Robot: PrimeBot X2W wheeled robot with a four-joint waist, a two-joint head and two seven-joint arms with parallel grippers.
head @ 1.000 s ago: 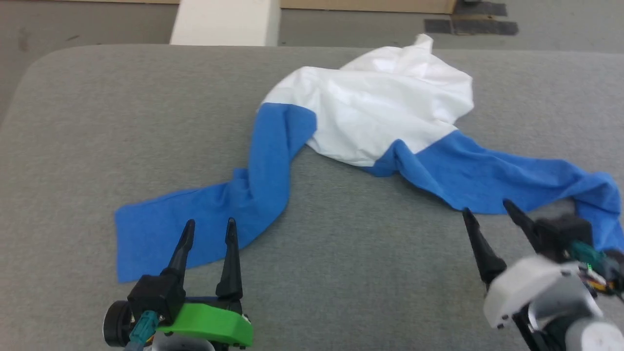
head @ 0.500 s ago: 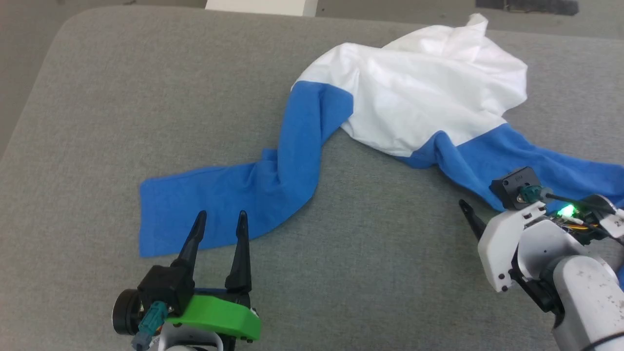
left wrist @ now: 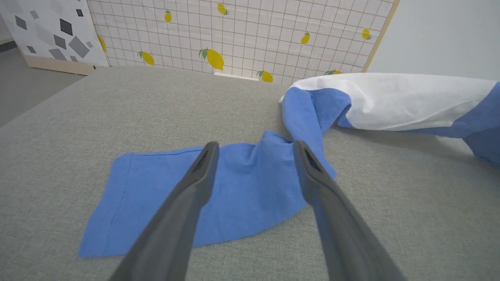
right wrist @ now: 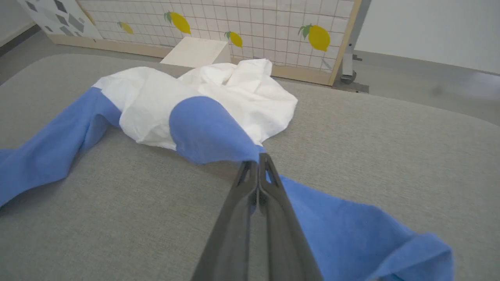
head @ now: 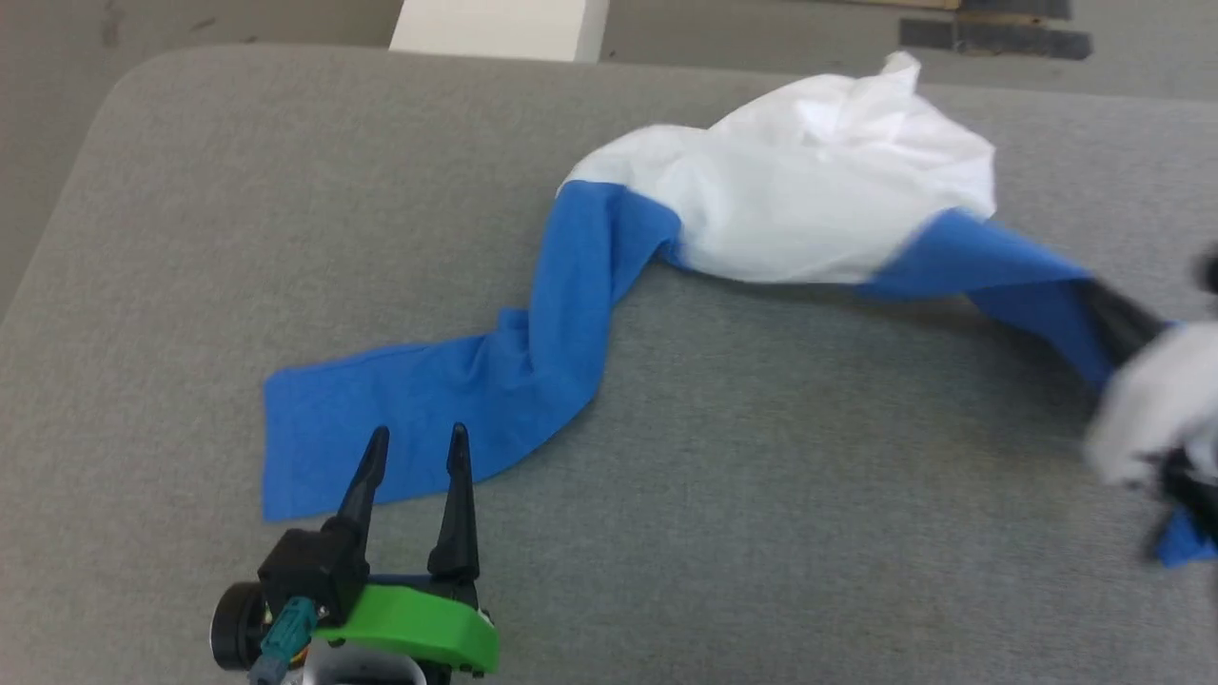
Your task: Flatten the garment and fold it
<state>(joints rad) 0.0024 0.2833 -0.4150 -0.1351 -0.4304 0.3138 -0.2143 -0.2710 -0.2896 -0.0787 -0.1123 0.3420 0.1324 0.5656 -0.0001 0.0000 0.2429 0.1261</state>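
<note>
- Pinching the right sleeve with the right gripper: fingers pressed fully together, blue cloth caught at the very tips.
- Just beyond the tips, a raised hump of sleeve, lifted clear of the table; the cuff end trailing loose below the wrist.
- In the head view, right gripper blurred at the far right, with the sleeve drawn taut up to it.
- Left gripper spread wide and holding nothing, poised over the left sleeve, clear of the cloth.
- Left sleeve flat near the cuff, twisted once midway toward the shoulder.
- Garment toward the table's far side, white body bunched and creased, sleeves splayed toward the robot.
- Step in hand, by judgement: flattening, at its start, with one sleeve gripped for pulling out; no folding yet.
- Next, likely: open the right gripper to let its sleeve go, then close it again for a fresh grip on the garment.
- Worth minding: thin knit slipping from a tip pinch, and the twist needing undoing.
</note>
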